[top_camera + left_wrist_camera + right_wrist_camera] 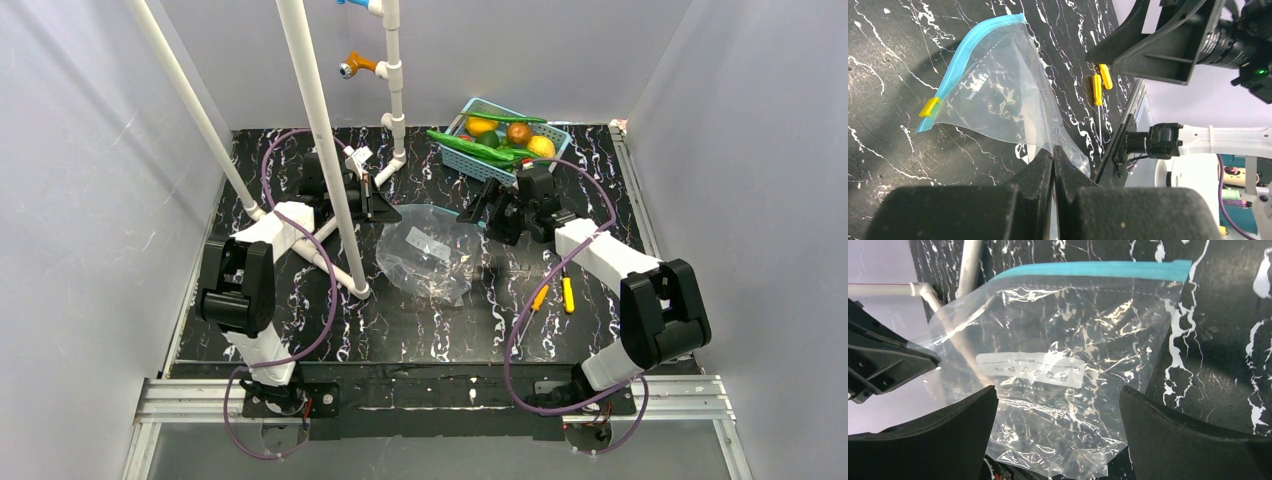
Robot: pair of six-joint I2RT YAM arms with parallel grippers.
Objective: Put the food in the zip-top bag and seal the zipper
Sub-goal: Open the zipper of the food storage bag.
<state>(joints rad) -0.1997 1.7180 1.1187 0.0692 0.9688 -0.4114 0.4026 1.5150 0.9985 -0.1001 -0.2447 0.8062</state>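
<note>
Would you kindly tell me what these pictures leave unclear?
Whether the zipper is sealed: only a flat strip in wrist views, faint from above.
Print of the label on the zip-top bag: right wrist view, too small.
Food under the pods in the basket: top view, tiny, overlapped.
Bag corner in the left gripper: left wrist view, covered by shut fingers.

The zip-top bag bears a white label whose print is unreadable.
</note>
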